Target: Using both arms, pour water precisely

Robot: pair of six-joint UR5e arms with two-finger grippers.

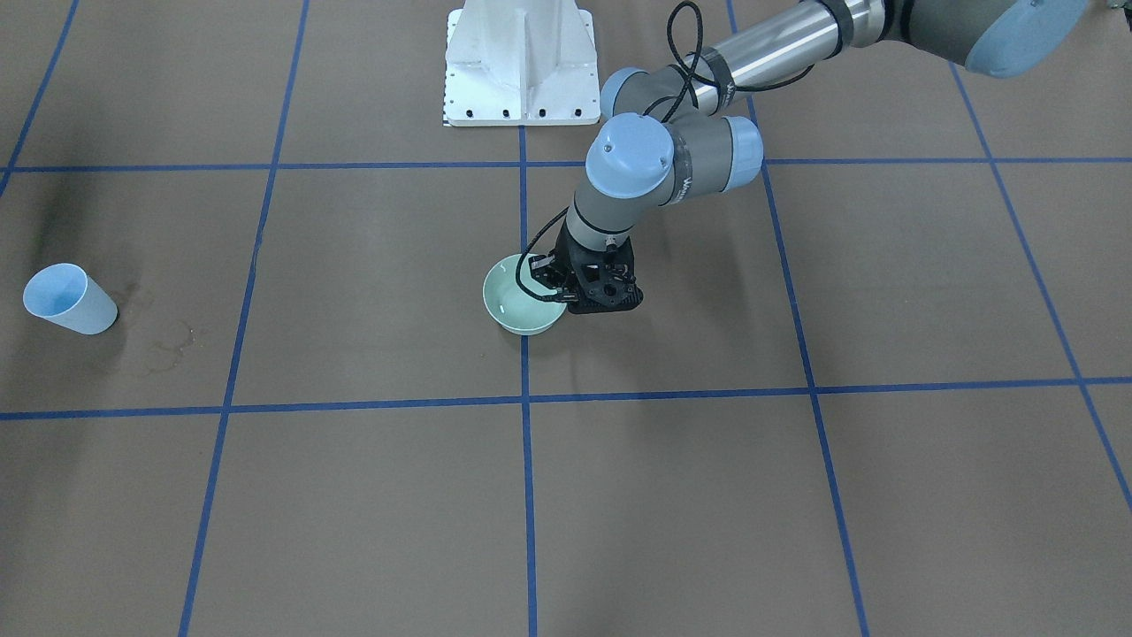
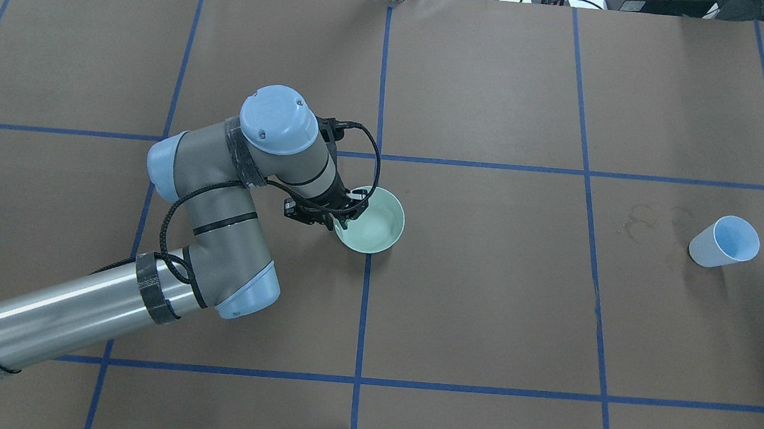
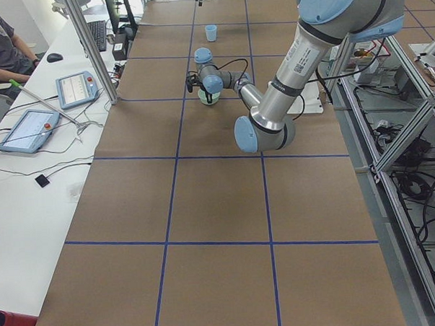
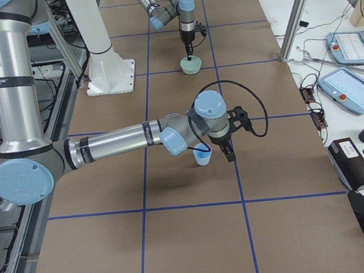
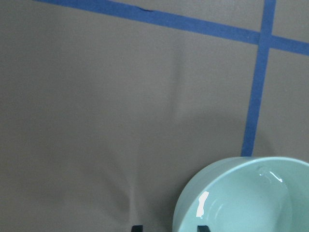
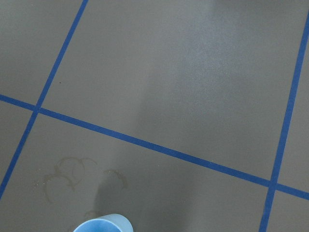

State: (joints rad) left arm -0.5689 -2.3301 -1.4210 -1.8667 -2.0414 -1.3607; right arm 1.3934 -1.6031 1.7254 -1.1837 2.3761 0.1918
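Observation:
A pale green bowl (image 2: 375, 231) stands near the table's middle, on a blue tape line. Light shows as white glints on the bowl's inside wall. My left gripper (image 2: 344, 220) is down at the bowl's rim on its left side. In the left wrist view its two fingertips (image 5: 137, 227) straddle the rim with a gap, one outside and one inside, and it is closing. A light blue cup (image 2: 724, 241) stands far to my right. Only the exterior right view shows my right gripper (image 4: 229, 155), beside the cup (image 4: 202, 155); it is open.
The white pedestal (image 1: 520, 62) stands at the table's robot side. Faint dried ring stains (image 2: 647, 218) lie left of the cup. Blue tape lines grid the brown table. A seated person (image 3: 3, 42) and tablets (image 3: 77, 86) are at a side desk.

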